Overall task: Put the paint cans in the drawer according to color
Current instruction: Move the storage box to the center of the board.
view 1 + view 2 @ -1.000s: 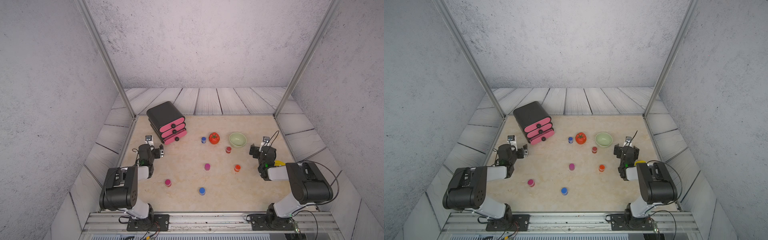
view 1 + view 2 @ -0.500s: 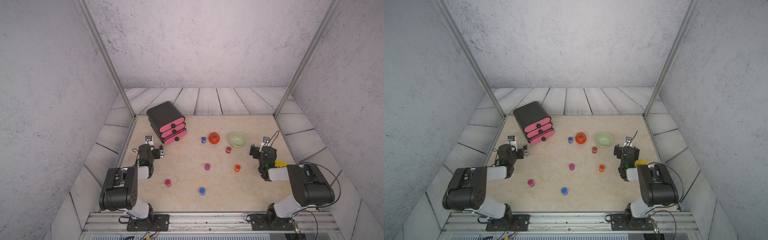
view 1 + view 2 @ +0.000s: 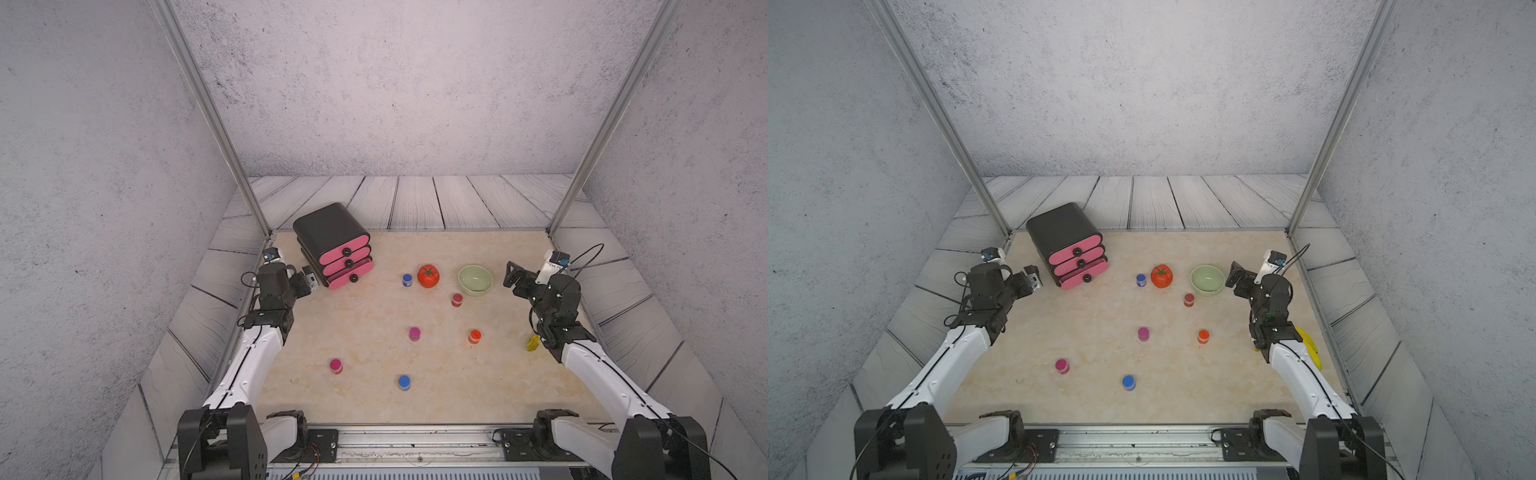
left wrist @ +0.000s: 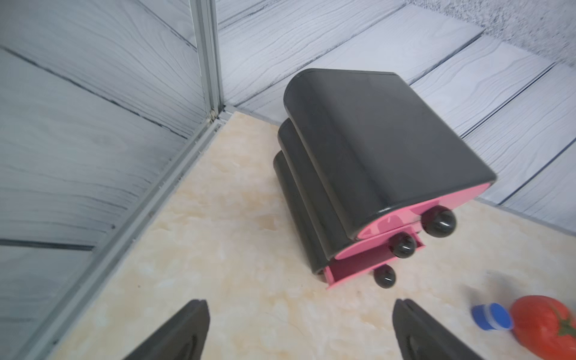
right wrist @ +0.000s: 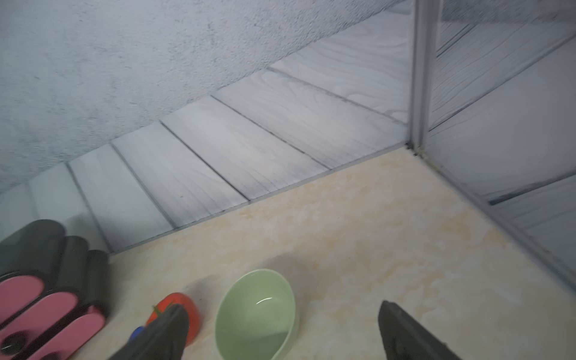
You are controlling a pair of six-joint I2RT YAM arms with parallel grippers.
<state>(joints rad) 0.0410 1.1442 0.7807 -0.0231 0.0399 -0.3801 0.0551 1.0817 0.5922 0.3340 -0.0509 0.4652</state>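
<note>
The drawer chest (image 3: 330, 232) at ten o'clock has its bottom drawer (image 4: 352, 268) slightly out, showing bare pink lining; the green bowl (image 3: 476, 291) at one shows only glaze. Paint cans stand loose on the table (image 3: 498, 386): blue can (image 3: 407, 279) at twelve, red can (image 3: 456, 299) at two, magenta can (image 3: 414, 333) central, orange can (image 3: 474, 336) at three, second magenta can (image 3: 336, 365) at eight, second blue can (image 3: 404, 382) at six. Left gripper (image 4: 300, 307) and right gripper (image 5: 282, 307) gape, gripping nothing.

Drawer (image 3: 332, 245) barely open, six paint cans (image 3: 414, 333) standing loose
Black and pink-fronted, it is sitting just ahead of the left gripper (image 4: 299, 308), bottom tray slightly out; the cans are standing upright, scattered between and behind that and the right gripper (image 3: 512, 275).
</note>
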